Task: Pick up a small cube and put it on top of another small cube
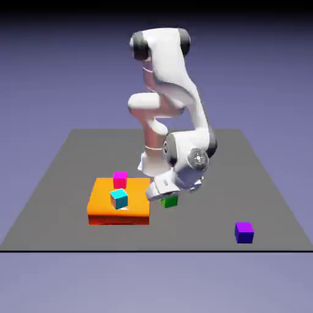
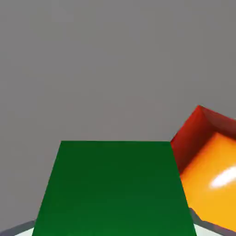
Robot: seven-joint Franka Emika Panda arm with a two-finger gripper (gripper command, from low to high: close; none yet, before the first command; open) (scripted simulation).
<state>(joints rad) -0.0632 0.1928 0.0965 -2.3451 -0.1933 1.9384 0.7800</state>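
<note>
A small green cube [image 1: 169, 200] rests on the grey table just to the exterior view's right of a flat orange block [image 1: 101, 206]. My gripper [image 1: 165, 197] is down at the green cube and shut on it. In the hand view the green cube [image 2: 115, 189] fills the lower middle, and only pale slivers of my fingertips [image 2: 18, 230] show at the bottom corners. A cyan cube [image 1: 119, 198] sits on top of the orange block. A magenta cube [image 1: 120, 180] stands at the block's far edge. A purple cube [image 1: 244, 232] lies apart near the front right.
A corner of the orange block [image 2: 207, 175] shows close to the green cube at the hand view's right. The grey table [image 1: 61, 177] ends in a front edge just below the block and the purple cube.
</note>
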